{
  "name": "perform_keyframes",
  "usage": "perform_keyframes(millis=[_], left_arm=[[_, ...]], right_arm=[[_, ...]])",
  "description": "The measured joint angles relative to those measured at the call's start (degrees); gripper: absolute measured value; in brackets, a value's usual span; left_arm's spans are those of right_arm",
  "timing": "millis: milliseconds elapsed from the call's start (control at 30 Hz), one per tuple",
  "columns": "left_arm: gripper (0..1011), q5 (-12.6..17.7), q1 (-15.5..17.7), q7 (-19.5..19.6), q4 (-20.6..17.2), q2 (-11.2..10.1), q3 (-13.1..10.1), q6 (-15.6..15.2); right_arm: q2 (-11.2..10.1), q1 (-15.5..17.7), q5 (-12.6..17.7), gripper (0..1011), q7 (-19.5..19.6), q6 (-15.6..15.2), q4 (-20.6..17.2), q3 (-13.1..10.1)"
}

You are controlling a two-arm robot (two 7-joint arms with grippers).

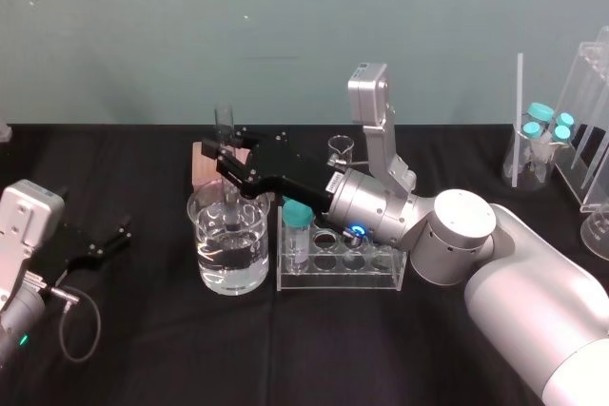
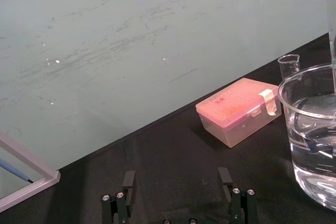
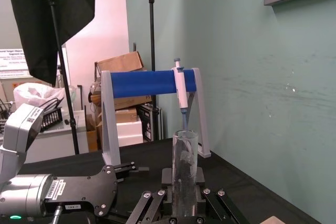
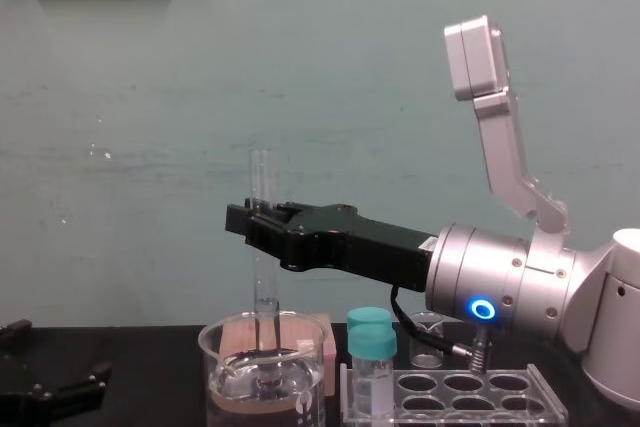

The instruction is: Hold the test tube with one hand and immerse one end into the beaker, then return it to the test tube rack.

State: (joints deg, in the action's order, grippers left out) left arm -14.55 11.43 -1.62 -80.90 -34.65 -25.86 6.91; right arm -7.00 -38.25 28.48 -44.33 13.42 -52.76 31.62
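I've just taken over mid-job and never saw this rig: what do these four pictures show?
It is a two-armed robot. One picture looks down from its head, one sideways from its chest, one from each wrist. The right gripper, jaws shut, holds the test tube upright, its lower end dipped in the beaker's liquid. Beside that stands the rack with a capped vial. The left gripper sits idle at the left, jaws open, empty.
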Motion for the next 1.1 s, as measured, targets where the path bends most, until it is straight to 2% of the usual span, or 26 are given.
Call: perform_keyframes(millis=[1100], left_arm=[[1000,0.00,0.00,0.00,0.00,0.00,0.00,0.00]], right_arm=[[-0.12,0.19,-0.06,230,0.20,0.04,-0.37,0.03]])
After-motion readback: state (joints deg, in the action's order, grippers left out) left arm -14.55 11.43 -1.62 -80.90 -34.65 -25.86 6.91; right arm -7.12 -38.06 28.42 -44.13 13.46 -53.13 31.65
